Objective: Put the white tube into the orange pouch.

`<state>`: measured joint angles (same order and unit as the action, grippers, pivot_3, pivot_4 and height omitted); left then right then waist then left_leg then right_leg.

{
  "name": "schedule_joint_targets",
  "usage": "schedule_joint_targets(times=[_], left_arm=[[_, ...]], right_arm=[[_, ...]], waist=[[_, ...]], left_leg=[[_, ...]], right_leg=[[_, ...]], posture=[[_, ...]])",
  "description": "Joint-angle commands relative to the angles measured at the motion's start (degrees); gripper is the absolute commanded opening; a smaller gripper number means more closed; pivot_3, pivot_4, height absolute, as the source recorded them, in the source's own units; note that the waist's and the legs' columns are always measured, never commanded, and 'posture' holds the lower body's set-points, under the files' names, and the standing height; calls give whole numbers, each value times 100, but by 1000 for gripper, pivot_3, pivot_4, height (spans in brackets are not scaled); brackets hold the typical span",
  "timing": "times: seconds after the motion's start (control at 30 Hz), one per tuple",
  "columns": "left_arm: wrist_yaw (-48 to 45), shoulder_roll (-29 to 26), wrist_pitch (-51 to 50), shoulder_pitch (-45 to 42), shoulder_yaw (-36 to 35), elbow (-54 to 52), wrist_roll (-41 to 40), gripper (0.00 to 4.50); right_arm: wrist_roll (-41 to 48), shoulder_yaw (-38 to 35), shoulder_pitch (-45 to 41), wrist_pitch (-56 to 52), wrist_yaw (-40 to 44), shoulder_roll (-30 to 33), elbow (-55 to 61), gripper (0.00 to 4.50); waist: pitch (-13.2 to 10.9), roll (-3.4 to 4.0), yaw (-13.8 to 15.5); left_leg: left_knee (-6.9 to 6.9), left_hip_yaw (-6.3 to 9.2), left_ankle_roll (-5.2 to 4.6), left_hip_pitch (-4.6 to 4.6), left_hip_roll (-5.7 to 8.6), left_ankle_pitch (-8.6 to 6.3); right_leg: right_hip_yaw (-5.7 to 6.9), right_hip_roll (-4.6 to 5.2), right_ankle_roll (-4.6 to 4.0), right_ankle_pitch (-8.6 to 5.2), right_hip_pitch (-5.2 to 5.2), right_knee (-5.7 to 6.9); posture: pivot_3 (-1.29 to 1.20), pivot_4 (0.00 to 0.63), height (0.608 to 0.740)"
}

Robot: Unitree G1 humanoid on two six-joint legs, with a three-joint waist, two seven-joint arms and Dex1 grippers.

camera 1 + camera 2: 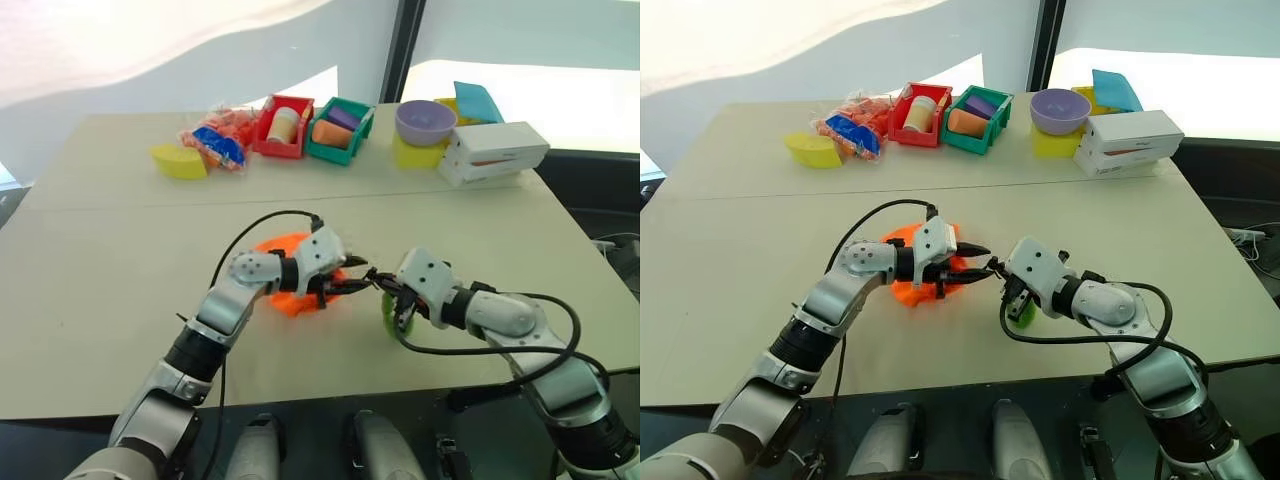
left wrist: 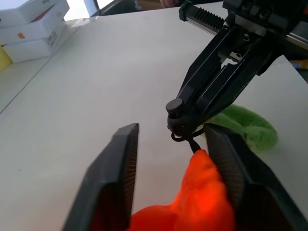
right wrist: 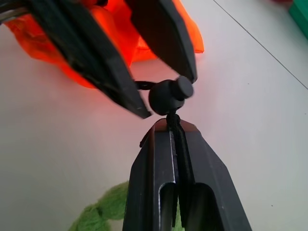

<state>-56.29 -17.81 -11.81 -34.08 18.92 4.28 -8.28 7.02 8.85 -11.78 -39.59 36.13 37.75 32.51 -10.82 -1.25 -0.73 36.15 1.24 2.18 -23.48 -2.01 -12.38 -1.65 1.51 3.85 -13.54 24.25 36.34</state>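
Near the counter's front edge, the right end effector pinches the orange pouch's black drawstring cord (fingers clamped together); the left end effector gapes apart around the pouch's neck

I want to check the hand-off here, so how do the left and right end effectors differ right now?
The left end effector stands open, its fingers either side of the orange pouch; the right end effector is shut on the black drawstring cord. The left reaches in from the pouch's side, the right from the side of the green ring. Both have two black fingers and meet tip to tip over the table.
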Motion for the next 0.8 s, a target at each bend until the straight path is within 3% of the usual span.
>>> schedule_joint_targets(times=[0.03, 0.2, 0.33, 0.57, 0.8], left_arm=[[-186, -64, 254, -170, -199, -10, -155, 3925], [-394, -113, 616, -247, -156, 67, -107, 3925], [-461, -93, 1582, -282, 48, 272, 210, 3925], [-449, -85, 2425, -351, 107, 570, 496, 3925], [435, -298, 4723, -450, 419, 1098, 1924, 3925]], right_arm=[[11, -56, 34, 25, 48, 97, 242, 0], [40, -90, 61, 29, 93, 143, 250, 0], [60, -52, 66, -15, 85, 117, 280, 0], [103, -59, 74, -85, 72, 106, 266, 0], [352, -192, 43, -331, 70, 37, 308, 0]], waist=[[0, 0, 0], [0, 0, 1], [0, 0, 5], [0, 0, 1], [0, 0, 12]], left_leg=[[1, 0, 0, 0, 0, 0], [0, 0, 0, -1, 0, 0], [0, 0, 0, 0, 0, 0], [-1, 0, 0, 0, 0, 0], [0, 0, 0, -1, 0, 0]], right_leg=[[0, 0, 0, 0, 0, 0], [0, 1, 0, 0, 0, 0], [0, 1, 0, -1, 0, 0], [0, 0, -1, 0, 0, 0], [0, 1, -6, 4, 0, 0]], posture=[[0, 150, 740], [0, 150, 740], [0, 150, 740], [0, 150, 740], [0, 150, 740]])
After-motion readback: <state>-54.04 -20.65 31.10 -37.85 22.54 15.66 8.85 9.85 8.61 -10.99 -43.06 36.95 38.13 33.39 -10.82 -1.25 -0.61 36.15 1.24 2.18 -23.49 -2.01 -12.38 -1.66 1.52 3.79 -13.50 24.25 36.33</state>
